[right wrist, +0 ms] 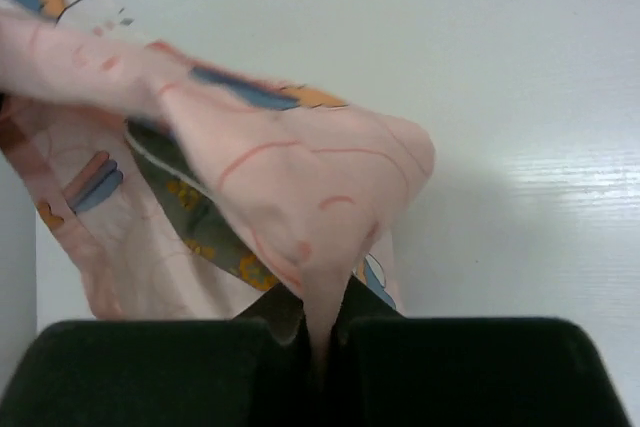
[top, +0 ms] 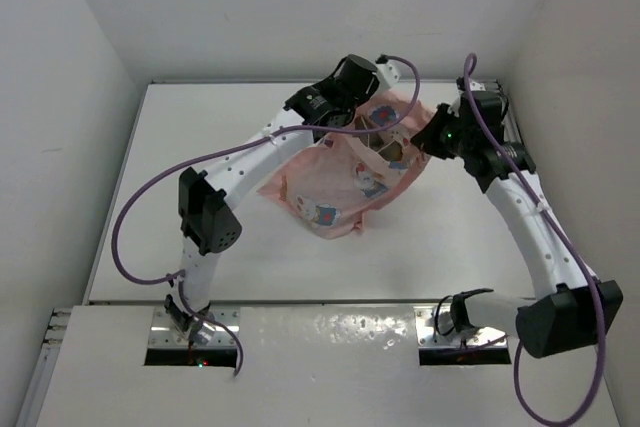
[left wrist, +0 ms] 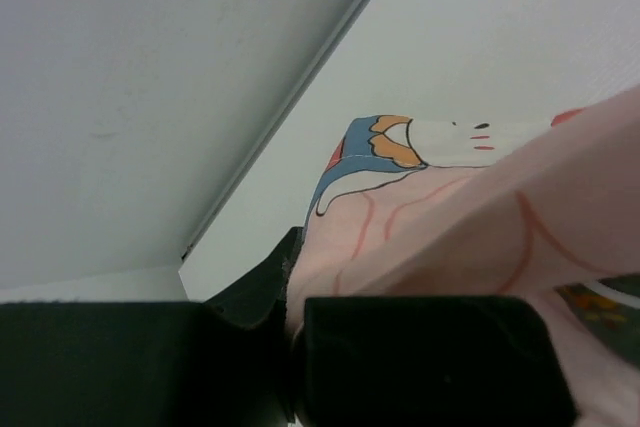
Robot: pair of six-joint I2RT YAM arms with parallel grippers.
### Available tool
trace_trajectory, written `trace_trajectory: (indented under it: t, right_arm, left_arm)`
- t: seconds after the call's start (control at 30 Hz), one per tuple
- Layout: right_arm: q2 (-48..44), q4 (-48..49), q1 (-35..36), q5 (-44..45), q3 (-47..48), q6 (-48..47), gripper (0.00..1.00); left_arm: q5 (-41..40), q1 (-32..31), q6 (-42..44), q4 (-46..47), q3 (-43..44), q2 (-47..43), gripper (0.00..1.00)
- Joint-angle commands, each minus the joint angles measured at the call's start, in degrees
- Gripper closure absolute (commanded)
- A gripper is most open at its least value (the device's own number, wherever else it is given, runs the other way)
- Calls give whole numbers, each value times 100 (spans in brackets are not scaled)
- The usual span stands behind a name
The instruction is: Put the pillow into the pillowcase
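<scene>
The pink printed pillowcase (top: 335, 182) hangs bunched above the far middle of the table, held up at its top by both arms. My left gripper (top: 374, 113) is shut on one top edge; in the left wrist view the pillowcase (left wrist: 450, 237) runs out from between the closed jaws of the left gripper (left wrist: 292, 292). My right gripper (top: 426, 137) is shut on the opposite edge, where the right wrist view shows a pinched fold of the pillowcase (right wrist: 300, 177) in the right gripper (right wrist: 322, 322). The olive-brown pillow (right wrist: 190, 212) with orange dots shows inside the case's mouth; the rest is hidden.
The white table (top: 245, 241) is walled at the back and both sides; the back wall (left wrist: 150, 97) stands close behind the left gripper. Purple cables (top: 150, 187) loop beside each arm. The arm bases sit at the near edge (top: 320, 302).
</scene>
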Motion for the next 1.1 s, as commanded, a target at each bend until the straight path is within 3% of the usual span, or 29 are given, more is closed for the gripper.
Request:
trace_trajectory:
  t: [0.0, 0.1, 0.3, 0.4, 0.47, 0.5, 0.53, 0.6, 0.73, 0.8, 0.87, 0.9, 0.93, 1.07]
  right_arm:
    - [90, 447, -499, -725, 183, 337, 100]
    - [502, 614, -982, -1086, 840, 346, 100]
    - [1863, -237, -1168, -1394, 4405, 74, 100]
    - [1788, -99, -1142, -1491, 4561, -41, 100]
    - [1446, 226, -1098, -1561, 3668, -102, 100]
    - [1000, 689, -1011, -1657, 3194, -163, 100]
    - [752, 928, -975, -1719, 2163, -242, 100]
    - [16, 1463, -818, -1886, 616, -480, 100]
    - [-1118, 1555, -553, -2010, -1636, -1129, 95]
    - [-1542, 1380, -378, -1896, -2431, -1516, 85]
    - [-2166, 1388, -228, -1746, -3548, -1605, 77]
    - [-2360, 1405, -54, -1772, -3891, -1588, 70]
    - [-2571, 1414, 44, -1816, -4408, -1562, 54]
    - [-3547, 1432, 536, -1685, -4730, -1298, 35]
  left_arm:
    - [-161, 151, 170, 1127, 611, -449, 100]
    - [-467, 221, 660, 1477, 1006, -317, 100]
    - [-1109, 266, 1733, 2909, 2209, -80, 100]
    - [-1041, 274, 1876, 2728, 2405, -185, 100]
    - [-795, 266, 1675, 1904, 2257, -448, 100]
    - [-228, 266, 1500, 1483, 1934, -536, 99]
    - [160, 266, 1481, 556, 1696, -754, 92]
    - [1230, 196, 1733, -249, 442, -1176, 85]
    - [1869, 125, 1674, -1190, -1950, -1783, 81]
    - [2009, 72, 1726, -1613, -2854, -1942, 78]
    - [2071, 11, 1727, -2298, -3471, -2153, 67]
    - [2150, -24, 1735, -2544, -3657, -2206, 63]
    - [2185, -51, 1753, -2991, -3825, -2346, 53]
    - [2116, -235, 1851, -3575, -4818, -2724, 44]
